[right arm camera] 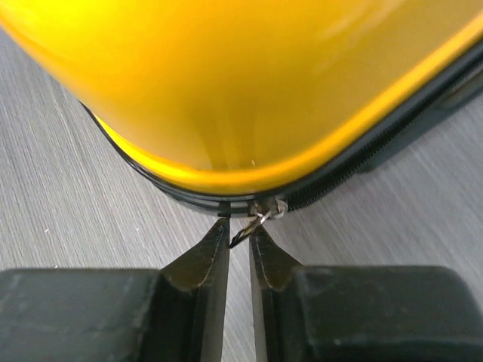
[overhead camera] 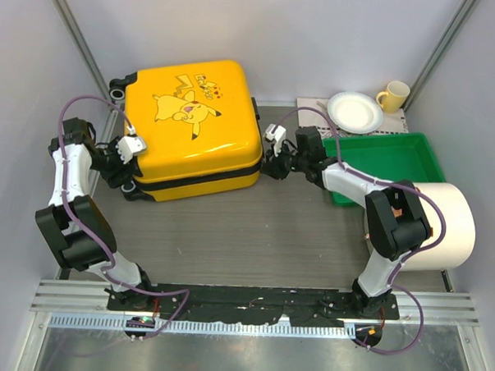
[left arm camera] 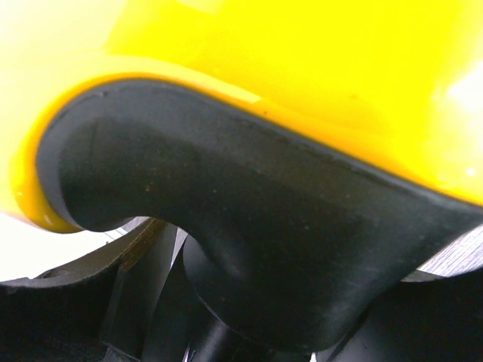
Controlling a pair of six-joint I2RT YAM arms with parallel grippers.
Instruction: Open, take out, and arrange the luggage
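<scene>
Straddling the luggage (right arm camera: 226, 90) zipper pull (right arm camera: 259, 219), the right end effector (right arm camera: 239, 230) sits slightly released.

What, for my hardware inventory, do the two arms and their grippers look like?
The left arm and right arm have white links, black joints and a looping purple cable each. The right gripper has black, tapered fingers.

Glossy hard-shell luggage (overhead camera: 192, 126), matt grained tabletop (overhead camera: 254, 227)
</scene>
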